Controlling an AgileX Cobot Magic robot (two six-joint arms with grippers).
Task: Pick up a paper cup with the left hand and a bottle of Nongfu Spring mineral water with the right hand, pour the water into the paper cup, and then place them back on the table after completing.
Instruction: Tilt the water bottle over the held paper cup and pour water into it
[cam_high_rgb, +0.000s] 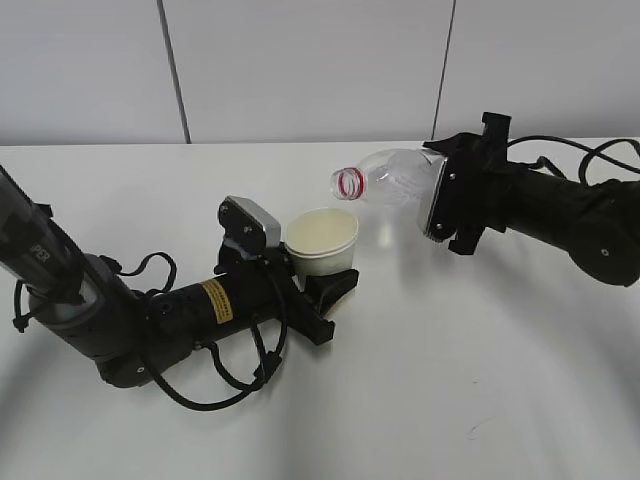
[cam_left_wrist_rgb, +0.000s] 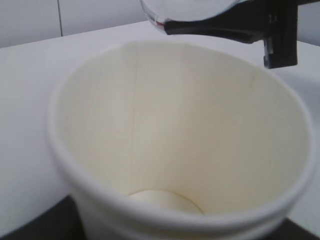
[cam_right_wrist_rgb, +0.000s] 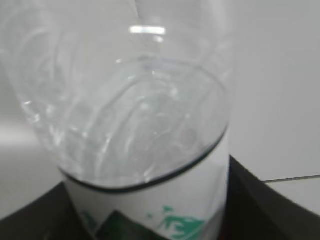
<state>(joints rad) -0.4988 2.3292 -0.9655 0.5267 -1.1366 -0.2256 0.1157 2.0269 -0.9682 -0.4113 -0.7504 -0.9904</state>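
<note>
My left gripper (cam_high_rgb: 322, 288) is shut on a white paper cup (cam_high_rgb: 322, 240) and holds it upright near the middle of the table (cam_high_rgb: 450, 380). The cup (cam_left_wrist_rgb: 180, 150) fills the left wrist view; its inside looks dry. My right gripper (cam_high_rgb: 445, 200) is shut on a clear Nongfu Spring bottle (cam_high_rgb: 395, 180), tipped on its side. Its open mouth with a red ring (cam_high_rgb: 348, 183) points left, just above and right of the cup's rim. The bottle's clear body and white-green label (cam_right_wrist_rgb: 150, 200) fill the right wrist view. No water stream shows.
Black cables (cam_high_rgb: 230, 385) loop on the table beside the left arm. A grey panelled wall (cam_high_rgb: 300, 70) stands behind the table's far edge.
</note>
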